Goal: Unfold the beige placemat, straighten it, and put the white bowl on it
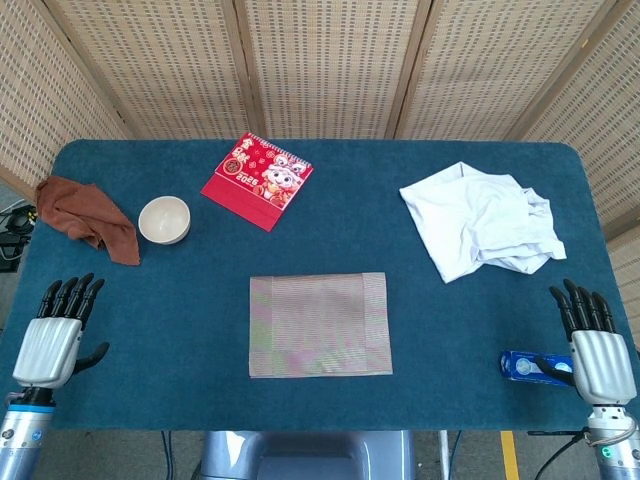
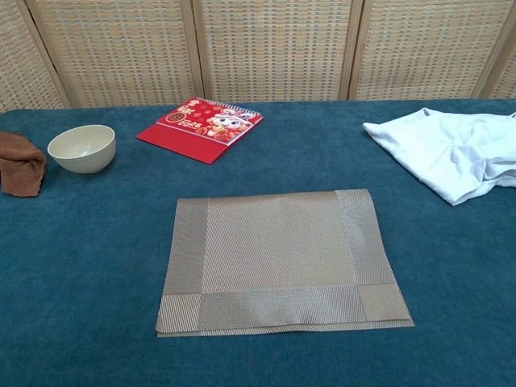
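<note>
The beige placemat [image 1: 320,325] lies folded in half on the blue table [image 1: 200,290], near its front edge and about midway across; in the chest view a second layer peeks out along its front edge, slightly out of line with the top layer. The white bowl [image 1: 164,219] stands upright toward the left of the table, well apart from the placemat, with a crumpled brown cloth [image 1: 86,216] just beside it on the left. A red calendar [image 1: 257,180] lies flat behind the placemat, toward the back of the table, and a rumpled white garment [image 1: 482,222] is spread over the right side. The left hand [image 1: 58,334] hovers at the front left corner, empty, its fingers stretched out side by side and the thumb held out to the side. The right hand [image 1: 592,345] hovers at the front right corner, fingers likewise straight and holding nothing; a small blue packet [image 1: 527,366] shows just at its thumb in the head view, though whether the thumb touches it is hard to make out. Neither hand appears in the chest view.
</note>
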